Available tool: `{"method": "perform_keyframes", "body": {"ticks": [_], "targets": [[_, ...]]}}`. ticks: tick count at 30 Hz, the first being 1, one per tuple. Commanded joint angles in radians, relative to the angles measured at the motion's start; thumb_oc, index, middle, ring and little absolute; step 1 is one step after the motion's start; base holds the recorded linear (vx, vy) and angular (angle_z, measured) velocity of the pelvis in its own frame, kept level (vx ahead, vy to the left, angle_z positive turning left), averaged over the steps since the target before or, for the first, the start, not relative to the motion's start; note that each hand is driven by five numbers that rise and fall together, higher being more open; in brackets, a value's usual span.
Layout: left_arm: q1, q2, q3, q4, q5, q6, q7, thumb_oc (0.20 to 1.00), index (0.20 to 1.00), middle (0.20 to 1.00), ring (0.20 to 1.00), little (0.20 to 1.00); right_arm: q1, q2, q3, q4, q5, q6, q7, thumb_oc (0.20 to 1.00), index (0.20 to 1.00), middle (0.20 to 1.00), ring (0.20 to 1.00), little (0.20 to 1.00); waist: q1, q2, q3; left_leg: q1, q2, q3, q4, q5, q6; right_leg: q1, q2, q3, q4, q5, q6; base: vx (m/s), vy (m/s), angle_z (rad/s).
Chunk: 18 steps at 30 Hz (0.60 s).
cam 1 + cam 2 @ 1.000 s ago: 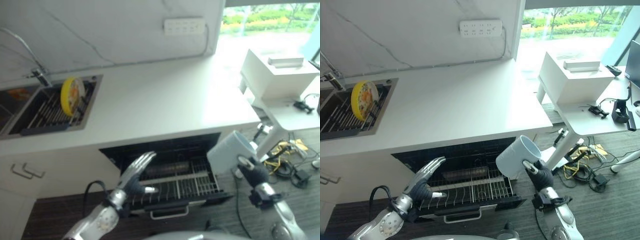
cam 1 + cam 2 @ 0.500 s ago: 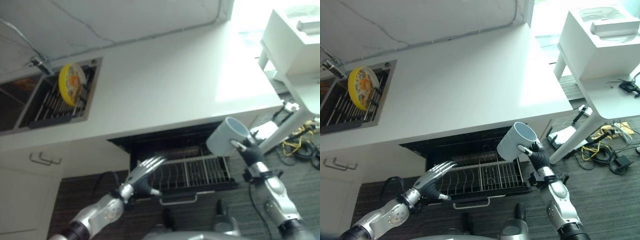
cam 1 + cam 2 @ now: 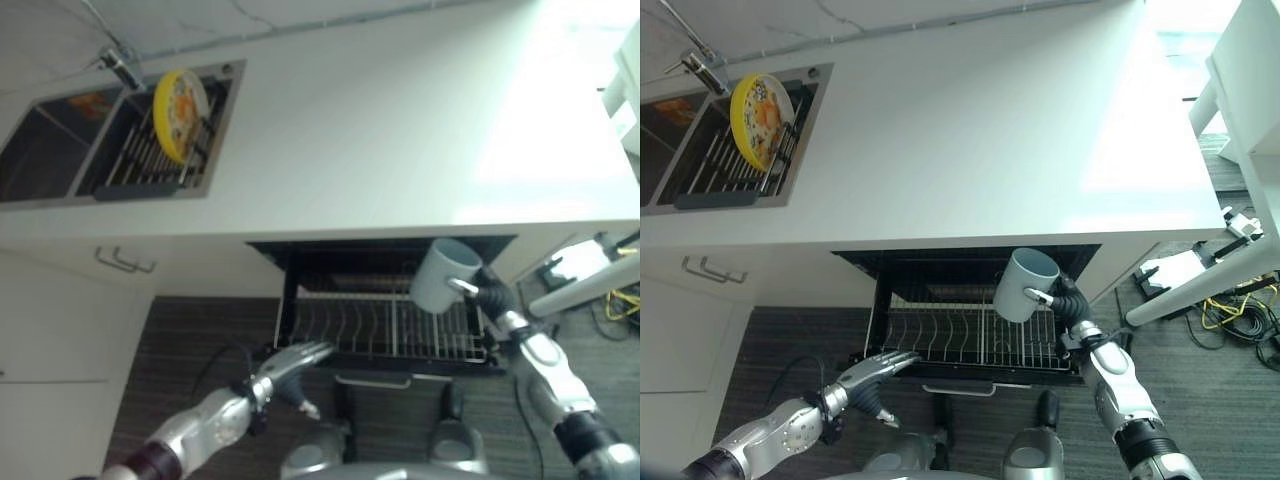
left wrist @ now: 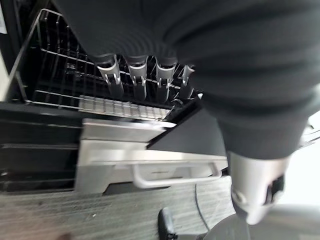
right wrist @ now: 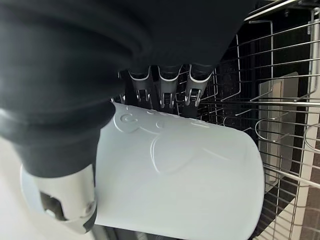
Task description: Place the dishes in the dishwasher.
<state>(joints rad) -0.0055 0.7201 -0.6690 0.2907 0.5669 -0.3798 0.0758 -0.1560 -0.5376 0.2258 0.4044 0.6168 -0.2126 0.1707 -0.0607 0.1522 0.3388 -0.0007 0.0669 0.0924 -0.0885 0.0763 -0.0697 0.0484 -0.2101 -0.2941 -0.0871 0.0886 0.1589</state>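
Mug (image 3: 1023,286) is gripped by right hand (image 3: 1068,303) fingers above the rack's (image 3: 970,340) right edge. Left hand (image 3: 875,378) is held open at its front-left corner.

The rack (image 3: 960,340) sits pulled out below the counter (image 3: 970,130), with the sink (image 3: 700,160) at the counter's left end.

At the lower middle of the head views the dishwasher rack (image 3: 970,340) is pulled out from under the white counter (image 3: 970,150), its wire bed bare across the left and middle. The counter's front edge overhangs the rack's back part, closing off entry from above there. At the rack's right end the right hand (image 3: 1068,303) and its pale mug (image 3: 1022,285) hang over the wires. The left hand (image 3: 875,373), fingers straight, sits at the rack's lower left corner beside the front handle (image 4: 175,175).
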Motion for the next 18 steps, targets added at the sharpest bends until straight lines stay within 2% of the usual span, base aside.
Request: {"method": "perform_keyframes", "body": {"ticks": [1,6,11,18], "targets": [[-0.014,0.045,-0.007,-0.049,-0.049,0.006,-0.021,1.0,1.0,1.0,1.0,1.0,-0.043,-0.015,0.014,0.019,-0.058,-0.017,-0.01,0.2,0.2,0.2,0.2,0.2,0.011,-0.02,-0.016,0.009,0.048,0.063,0.054,-0.068,-0.015,-0.037,-0.078,0.039,0.165,-0.151,0.049,0.05,0.046,0.17],[-0.018,0.046,-0.021,-0.071,-0.043,0.007,-0.042,1.0,1.0,1.0,1.0,1.0,-0.092,-0.016,0.017,0.143,-0.13,-0.015,-0.024,0.2,0.2,0.2,0.2,0.2,0.031,0.007,-0.018,0.012,0.034,0.05,0.052,-0.068,-0.015,-0.03,-0.095,0.028,0.176,-0.157,0.049,0.07,0.065,0.18],[-0.05,0.046,-0.048,-0.078,-0.043,0.005,-0.041,1.0,1.0,1.0,1.0,1.0,-0.21,-0.042,0.016,0.258,-0.162,0.041,-0.064,0.2,0.2,0.2,0.2,0.2,0.049,0.035,0.0,0.002,0.023,0.046,0.048,-0.064,-0.015,-0.041,-0.112,0.021,0.186,-0.158,0.049,-0.01,0.066,0.07],[-0.095,0.019,-0.101,-0.06,-0.018,0.008,-0.006,1.0,1.0,1.0,1.0,1.0,-0.38,-0.068,-0.026,0.443,-0.221,0.095,-0.058,0.2,0.2,0.2,0.2,0.2,0.062,0.08,0.036,-0.023,0.005,0.048,0.048,-0.057,-0.015,-0.079,-0.139,0.021,0.219,-0.163,0.049,-0.03,0.084,0.03]]}}
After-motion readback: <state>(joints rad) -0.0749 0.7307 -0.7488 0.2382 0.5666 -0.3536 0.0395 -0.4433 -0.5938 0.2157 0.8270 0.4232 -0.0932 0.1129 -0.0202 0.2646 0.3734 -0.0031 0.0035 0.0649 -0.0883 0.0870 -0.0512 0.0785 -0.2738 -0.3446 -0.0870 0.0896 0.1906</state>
